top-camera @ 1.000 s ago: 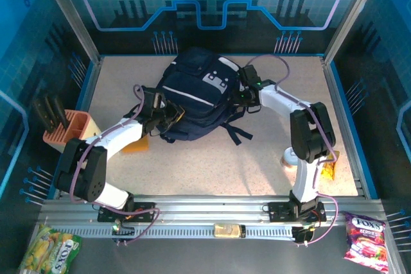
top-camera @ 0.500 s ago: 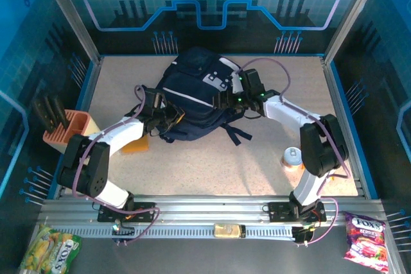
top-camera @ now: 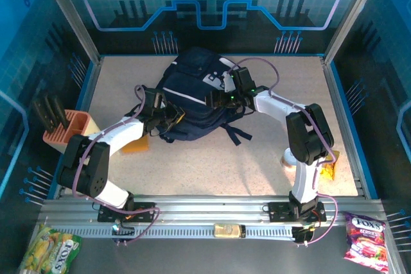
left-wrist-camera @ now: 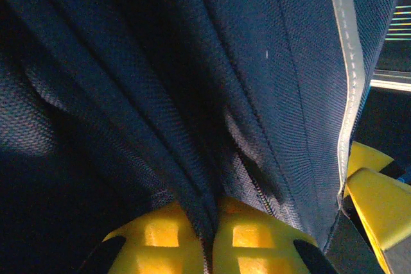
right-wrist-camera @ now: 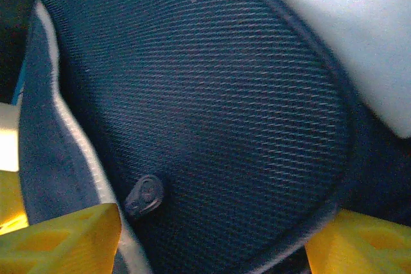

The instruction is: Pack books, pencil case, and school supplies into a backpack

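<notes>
Arms (top-camera: 119, 134) white, black joints; purple cables (top-camera: 258, 59); yellow fingers (left-wrist-camera: 160, 239), square recesses.

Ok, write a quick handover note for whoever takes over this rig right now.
Left gripper: shut, pinching a fold of the backpack on its near-left side.
Right gripper: open, fingers either side of the backpack's mesh panel.
Orange-yellow pad: on the table beside the backpack, partly under the left arm.
Done: cannot tell, the inside is hidden.
Left: at least the pad must go in.
</notes>
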